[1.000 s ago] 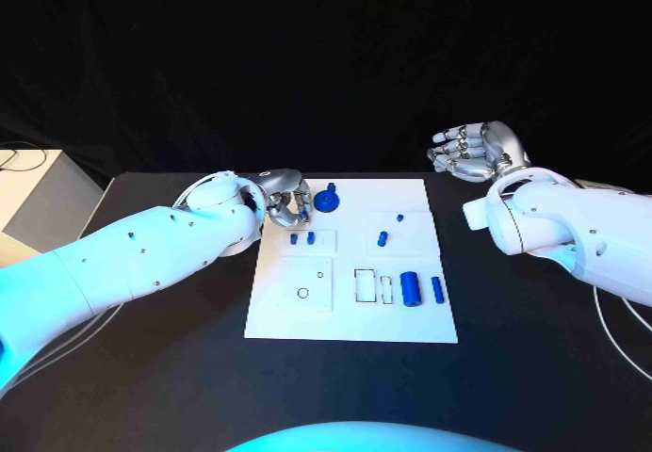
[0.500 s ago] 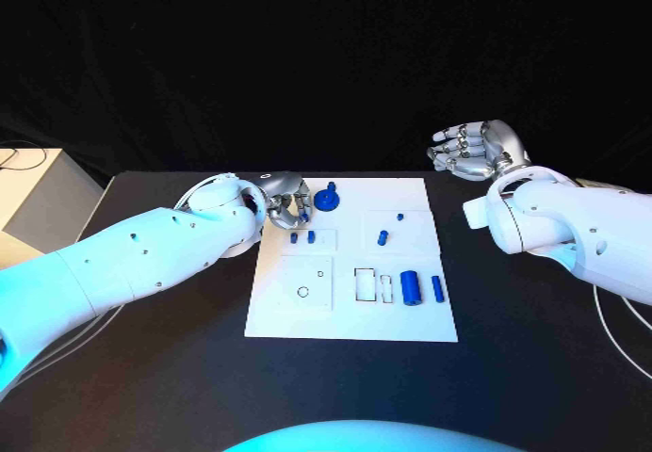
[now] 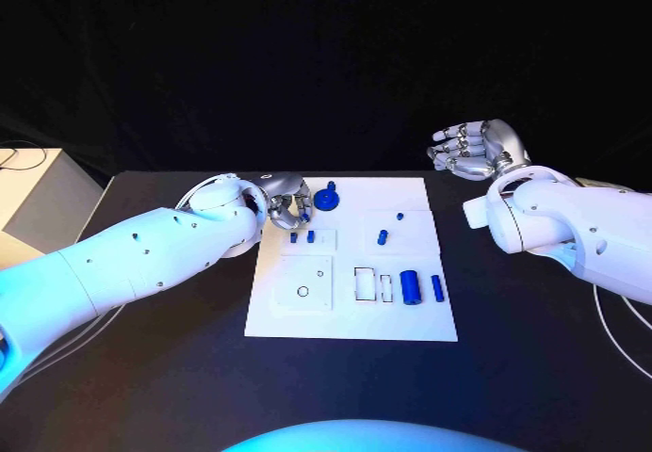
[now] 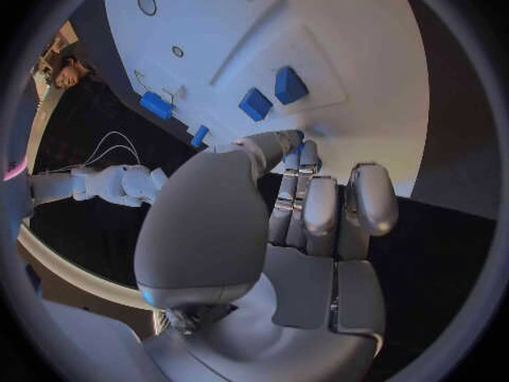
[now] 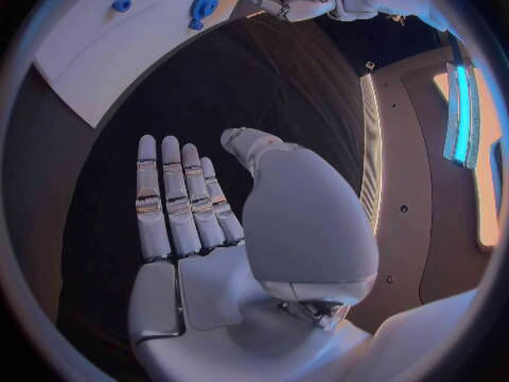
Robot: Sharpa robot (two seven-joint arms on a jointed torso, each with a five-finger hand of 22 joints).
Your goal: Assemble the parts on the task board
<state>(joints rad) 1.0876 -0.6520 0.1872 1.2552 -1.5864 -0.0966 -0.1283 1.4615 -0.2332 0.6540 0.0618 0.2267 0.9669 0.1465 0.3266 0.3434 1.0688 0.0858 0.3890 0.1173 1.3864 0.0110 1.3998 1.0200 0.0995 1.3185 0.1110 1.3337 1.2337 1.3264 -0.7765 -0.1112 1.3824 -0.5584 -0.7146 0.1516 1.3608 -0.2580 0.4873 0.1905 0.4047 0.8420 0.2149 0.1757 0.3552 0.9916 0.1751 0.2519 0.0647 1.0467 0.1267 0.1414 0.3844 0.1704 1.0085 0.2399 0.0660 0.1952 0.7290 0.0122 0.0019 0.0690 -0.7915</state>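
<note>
With a small blue part gripped in the left hand, the step in hand looks like placing it. The round blue part (image 3: 326,199) sits near the task board's (image 3: 408,325) far left corner, with the left hand (image 3: 286,200) just beside it at the board's left edge. Cannot tell from the head view whether they touch. In the left wrist view the fingers (image 4: 318,208) are curled together over the board edge, holding a small blue part, thumb tip close to two small blue blocks (image 4: 271,94). More parts: two small pegs (image 3: 301,238) in the left-middle recess, two pegs (image 3: 390,228) right of centre, and a large blue cylinder (image 3: 409,285) with a slimmer blue pin (image 3: 437,288) beside an open rectangular slot (image 3: 366,284) toward the near right. The right hand (image 3: 473,149) is raised off the table beyond the board's far right corner, fingers only partly open, holding nothing.

Next move, my read: left hand must shift over the left-middle recess and set its blue part there. Tight clearance to the neighbouring pegs, so risk of nudging them.
</note>
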